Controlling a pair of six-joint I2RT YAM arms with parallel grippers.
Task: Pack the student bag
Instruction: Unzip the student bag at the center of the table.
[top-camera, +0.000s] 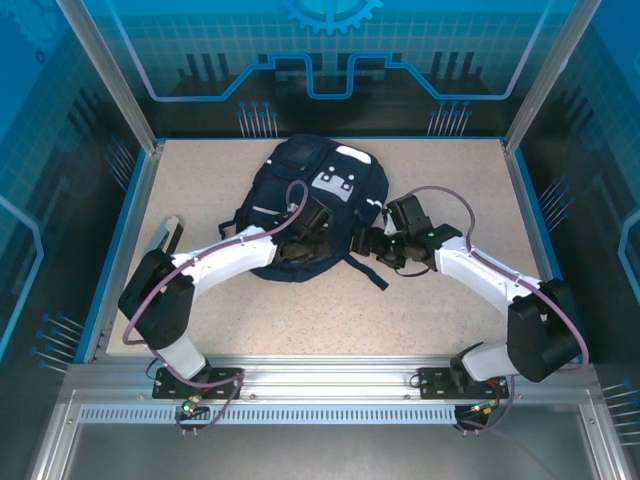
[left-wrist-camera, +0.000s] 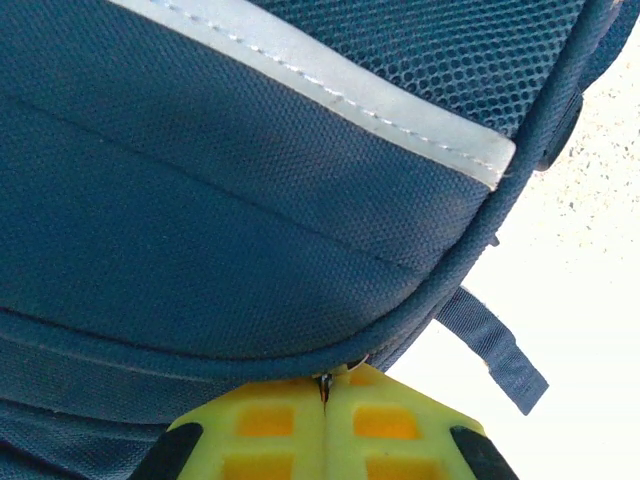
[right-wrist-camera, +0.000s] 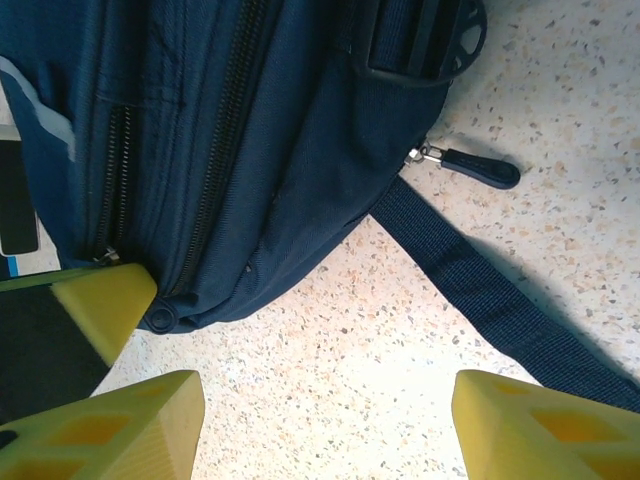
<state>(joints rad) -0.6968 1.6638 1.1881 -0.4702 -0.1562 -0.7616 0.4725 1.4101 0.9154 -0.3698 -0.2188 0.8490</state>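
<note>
Navy-blue backpack, white stripe, just ahead of left pincer clamped on its zip pull, right pincer apart, dark strap ahead on speckled worktop

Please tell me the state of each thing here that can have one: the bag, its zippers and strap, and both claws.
student bag: lying flat on the table, front up.
zippers: look closed where seen.
strap: loose, flat on the table.
left claw: shut, seemingly on a small metal tab at the bag's edge.
right claw: open, holding nothing, beside the bag.
</note>
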